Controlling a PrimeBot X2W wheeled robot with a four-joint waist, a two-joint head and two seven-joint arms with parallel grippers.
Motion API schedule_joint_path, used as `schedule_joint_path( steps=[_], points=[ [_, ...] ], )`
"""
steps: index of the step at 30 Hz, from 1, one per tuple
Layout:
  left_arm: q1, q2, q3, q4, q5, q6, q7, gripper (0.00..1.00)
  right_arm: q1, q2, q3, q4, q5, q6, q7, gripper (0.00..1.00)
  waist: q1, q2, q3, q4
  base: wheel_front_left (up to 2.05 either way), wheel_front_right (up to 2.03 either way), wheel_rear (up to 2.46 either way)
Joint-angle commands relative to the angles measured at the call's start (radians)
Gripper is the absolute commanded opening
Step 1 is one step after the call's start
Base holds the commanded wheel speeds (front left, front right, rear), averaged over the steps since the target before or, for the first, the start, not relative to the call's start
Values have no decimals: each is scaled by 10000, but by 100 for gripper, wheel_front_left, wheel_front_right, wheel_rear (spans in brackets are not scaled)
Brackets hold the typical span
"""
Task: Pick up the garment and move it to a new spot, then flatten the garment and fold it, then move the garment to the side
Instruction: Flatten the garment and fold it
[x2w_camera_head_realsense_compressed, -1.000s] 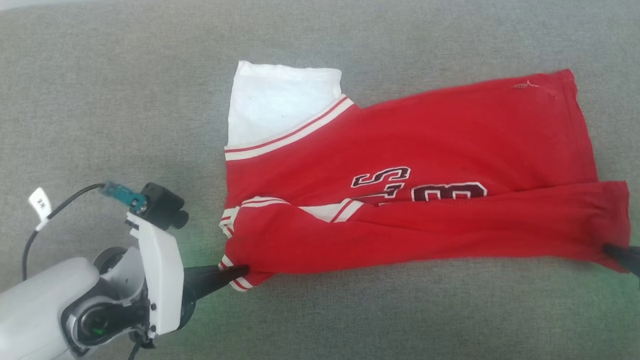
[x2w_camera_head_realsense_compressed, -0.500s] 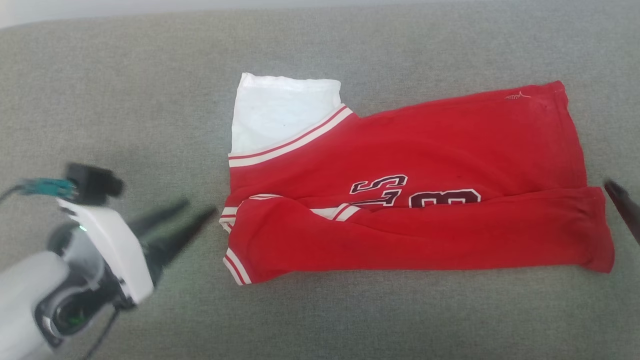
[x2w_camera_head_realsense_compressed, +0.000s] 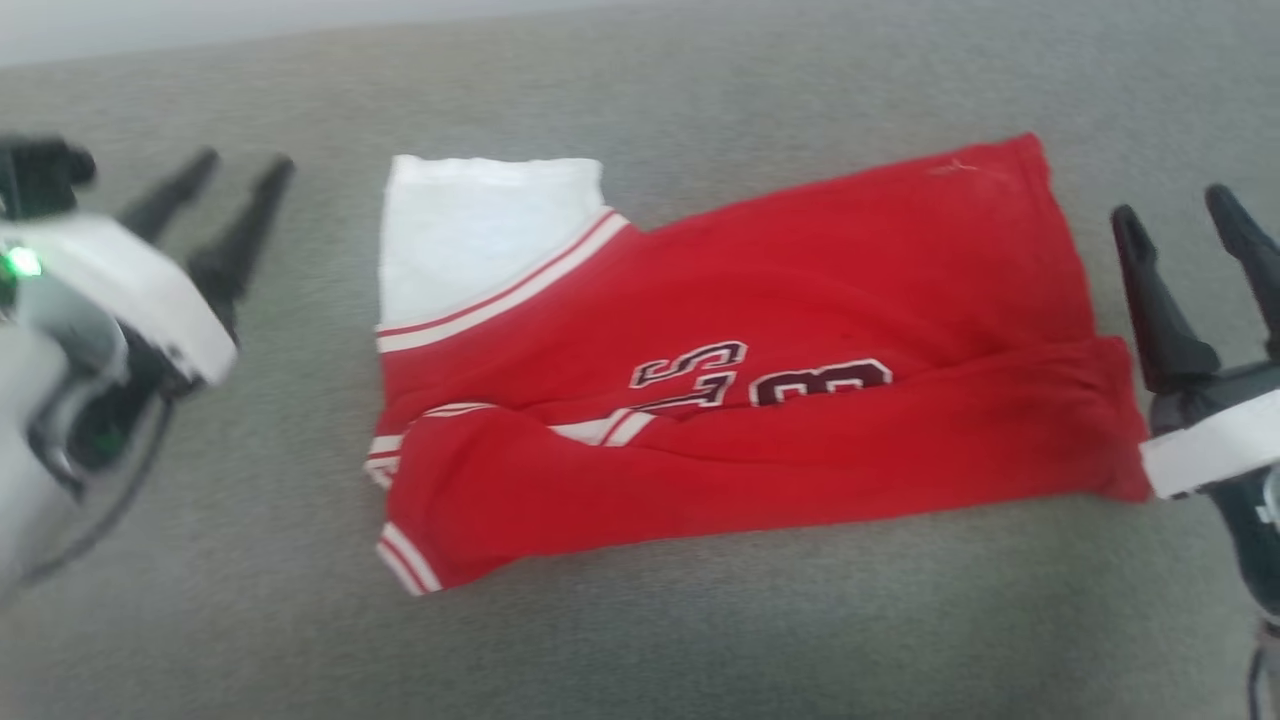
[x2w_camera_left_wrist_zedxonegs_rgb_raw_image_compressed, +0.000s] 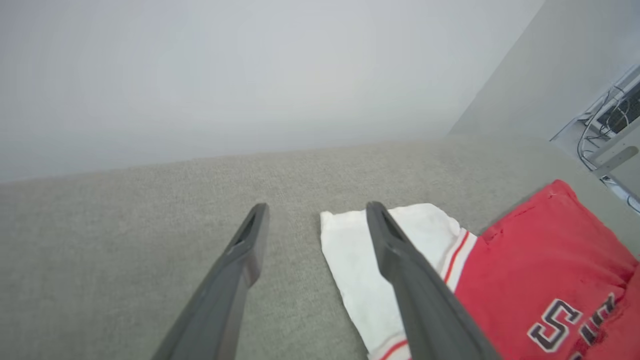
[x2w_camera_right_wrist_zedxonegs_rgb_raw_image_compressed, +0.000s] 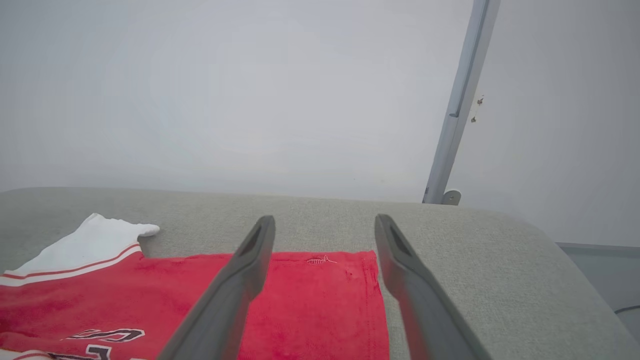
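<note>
Jersey (x2w_camera_head_realsense_compressed: 760, 320): red; white panel at one end; white-and-red stripe trim; dark lettering outlined in white.
Cushion (x2w_camera_head_realsense_compressed: 640, 640) underneath: grey, finely flecked weave.
Left gripper (x2w_camera_head_realsense_compressed: 244, 162), right gripper (x2w_camera_head_realsense_compressed: 1172, 205): dark fingers, white casings; green light (x2w_camera_head_realsense_compressed: 20, 263) on the left.
Wall (x2w_camera_right_wrist_zedxonegs_rgb_raw_image_compressed: 250, 100): plain pale grey.
Pole (x2w_camera_right_wrist_zedxonegs_rgb_raw_image_compressed: 457, 110): light grey.

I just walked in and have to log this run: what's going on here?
A two-armed robot is folding a red jersey on a grey surface. The jersey lies with its near long edge folded up over part of the lettering. The left gripper stands to its left and the right gripper at its right end, both open, holding nothing.
</note>
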Motion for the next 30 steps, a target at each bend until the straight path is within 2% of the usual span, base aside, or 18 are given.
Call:
schedule_joint_path(
  steps=[1, 4, 7, 10, 12, 15, 18, 23, 24, 25, 26, 27, 30],
  points=[
    [-224, -66, -28, 157, 79, -61, 114, 100, -79, 80, 17, 37, -8, 2, -116, 100, 0, 0, 158, -280, 0, 0, 0],
    [-1085, -329, -225, 1140, 294, -239, 958, 100, -183, 322, 88, 111, -58, 3, -415, 100, 0, 0, 330, -687, 0, 0, 0],
    [-1854, -571, -514, 2044, 318, -386, 2263, 100, -150, 462, 134, 128, -63, 3, -577, 100, 0, 0, 497, -1039, 0, 0, 0],
    [-2443, -761, -733, 2804, -132, -526, 4062, 100, -135, 584, 178, 185, 2, 3, -691, 100, 0, 0, 677, -1361, 0, 0, 0],
    [-2655, -891, -919, 3187, -560, -573, 5662, 100, -106, 643, 208, 261, 25, 3, -728, 100, 0, 0, 777, -1538, 0, 0, 0],
    [-3141, -817, -1111, 3505, -913, -636, 7514, 100, -88, 712, 278, 347, 74, 3, -766, 100, 0, 0, 959, -1742, 0, 0, 0],
    [-3407, -856, -1258, 3730, -929, -616, 8293, 100, -152, 734, 363, 397, 136, 3, -752, 100, 0, 0, 1177, -1899, 0, 0, 0],
    [-3614, -1030, -1397, 4056, -873, -679, 8692, 100, -305, 666, 498, 434, 188, 3, -690, 100, 0, 0, 1494, -2021, 0, 0, 0],
    [-3575, -1088, -1430, 4066, -909, -719, 8823, 96, -340, 638, 516, 453, 201, 3, -650, 100, 0, 0, 1526, -2015, 0, 0, 0],
    [-3553, -1150, -1465, 4026, -950, -751, 8952, 58, -402, 603, 532, 454, 217, 3, -572, 100, 0, 0, 1565, -1994, 0, 0, 0],
    [-3507, -1220, -1472, 3993, -1024, -766, 9054, 31, -468, 558, 574, 455, 224, 3, -493, 100, 0, 0, 1595, -1969, 0, 0, 0],
    [-3480, -1277, -1456, 3944, -1102, -800, 9117, 0, -549, 502, 636, 458, 269, 3, -348, 100, 0, 0, 1623, -1937, 0, 0, 0],
    [-3479, -1426, -1405, 3806, -1305, -845, 9229, 0, -1063, 246, 926, 526, 509, 3, 315, 100, 0, 0, 1694, -1808, 0, 0, 0]
  ],
)
